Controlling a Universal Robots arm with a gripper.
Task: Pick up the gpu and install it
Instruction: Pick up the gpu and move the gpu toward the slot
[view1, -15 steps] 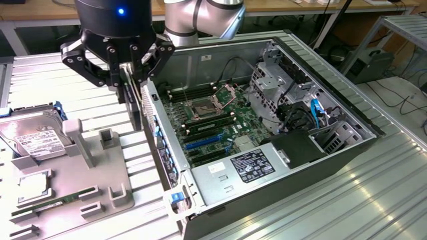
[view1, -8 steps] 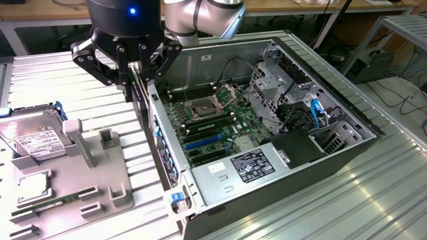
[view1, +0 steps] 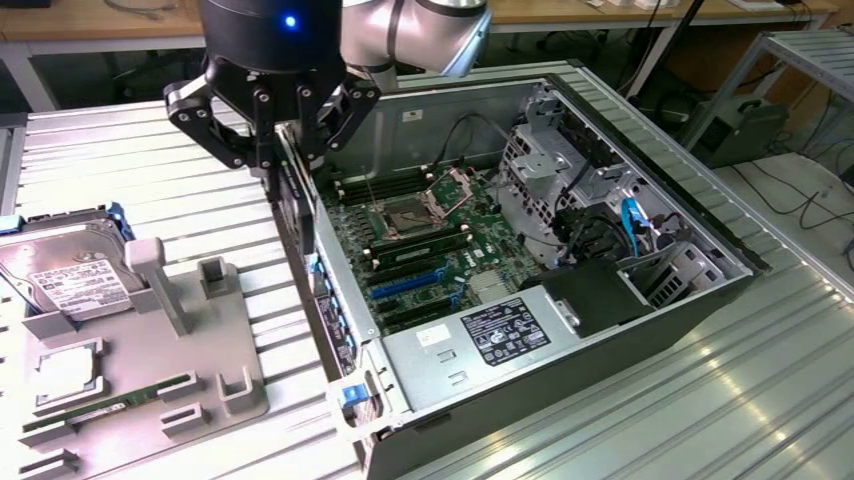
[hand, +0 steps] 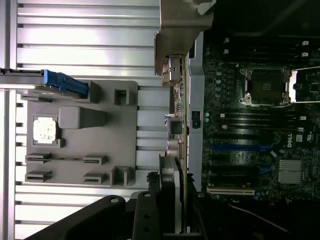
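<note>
The gpu (view1: 296, 205) hangs edge-on, a thin dark card held upright, and my gripper (view1: 283, 140) is shut on its top edge. It hovers over the near wall of the open computer case (view1: 694, 230), between the grey parts tray (view1: 200, 350) and the motherboard (view1: 427, 250). In the wrist view the gpu (hand: 175, 125) runs as a narrow strip away from my gripper (hand: 167, 200), with its silver bracket (hand: 180, 35) at the far end. The strip lies along the case wall beside the motherboard (hand: 250, 125). The blue expansion slot (view1: 411, 284) (hand: 240, 148) lies uncovered on the board.
On the grey tray sit a hard drive (view1: 74, 280), a CPU (view1: 64, 372) (hand: 45, 130) and a RAM stick (view1: 100, 408) (hand: 62, 159). Inside the case are the open CPU socket (view1: 407, 215), the power supply (view1: 487, 335) and drive cages (view1: 574, 190).
</note>
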